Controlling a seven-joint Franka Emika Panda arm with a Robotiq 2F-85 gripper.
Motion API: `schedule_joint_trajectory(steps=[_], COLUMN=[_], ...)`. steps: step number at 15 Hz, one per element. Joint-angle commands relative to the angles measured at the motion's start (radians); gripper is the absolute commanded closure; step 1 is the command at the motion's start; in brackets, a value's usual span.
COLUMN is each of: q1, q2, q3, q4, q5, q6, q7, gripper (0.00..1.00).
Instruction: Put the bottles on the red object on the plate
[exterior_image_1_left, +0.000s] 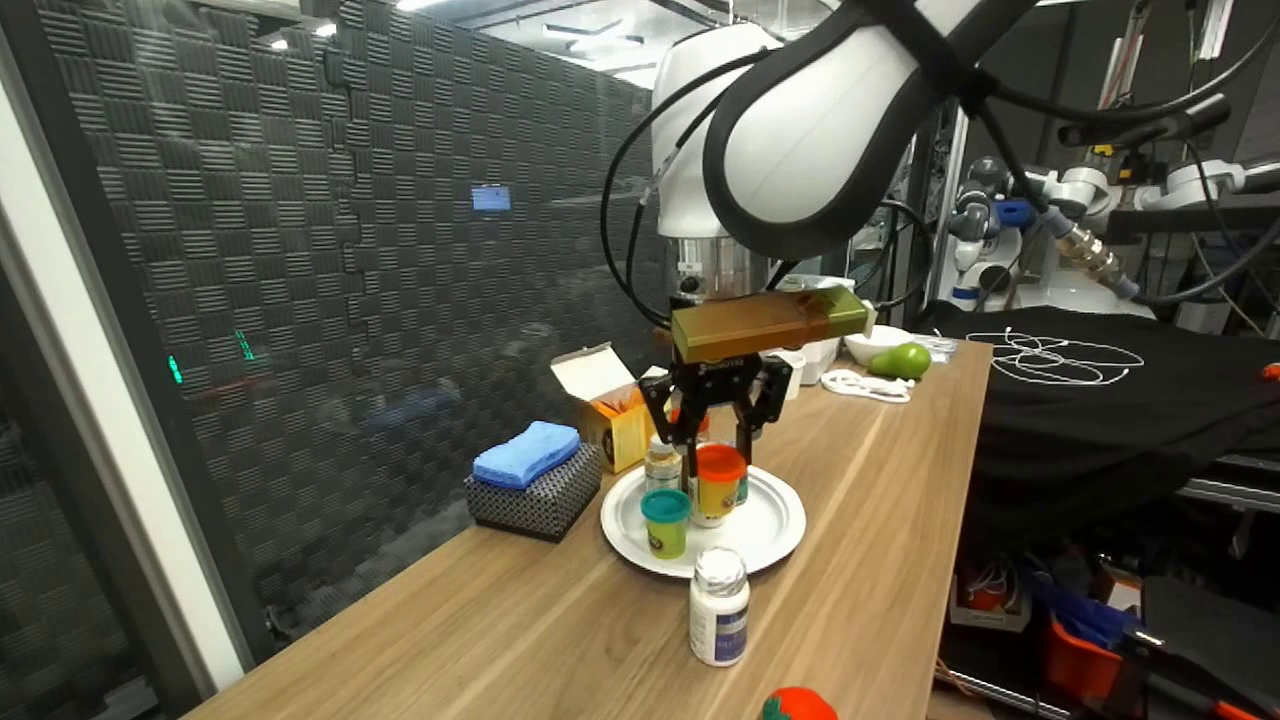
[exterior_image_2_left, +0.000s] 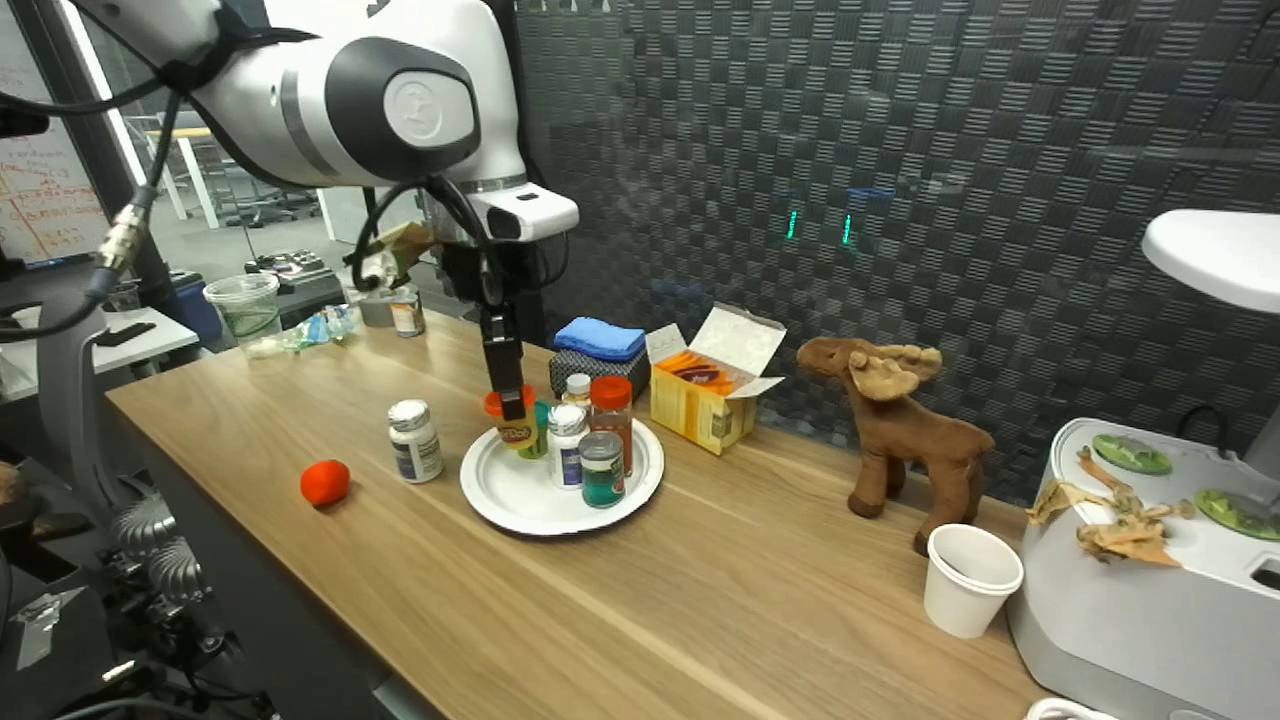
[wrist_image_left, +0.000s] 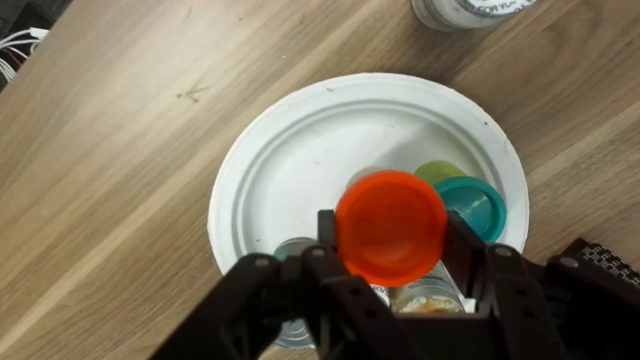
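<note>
The tool (wrist_image_left: 391, 229), jaws partly closed, grips the orange-lidded tub (exterior_image_1_left: 717, 496) above the plate (exterior_image_2_left: 508, 503); lower it upright onto bare plate (clear of the teal-lidded tub (exterior_image_1_left: 666, 535)).

The end effector (exterior_image_2_left: 514, 402) holds a yellow tub (exterior_image_2_left: 517, 436) — above the plate (exterior_image_2_left: 515, 492).

– Colours at the black end effector (wrist_image_left: 390, 227)?
– A yellow tub (exterior_image_1_left: 716, 497) in its grip, orange-red lid (wrist_image_left: 391, 235)
– And below?
– A white plate (exterior_image_2_left: 515, 490), a lime tub (exterior_image_1_left: 667, 536) with teal lid (exterior_image_1_left: 665, 504), a streaked brown worktop (exterior_image_2_left: 700, 575)
</note>
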Motion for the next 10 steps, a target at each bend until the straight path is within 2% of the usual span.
schedule_joint_trajectory(steps=[1,4,10], q1=[-0.008,0.004,0.029], q2=[0.046,0.062,0.043], q3=[0.011,0.010,-0.005], q4=[0.009,-0.009,-0.054], q5=[0.064,0.092,0.078], q6=[0.090,0.134,0.185], q7=[-0.101,-0.136,-0.111], gripper=[0.71,0.71,0.71])
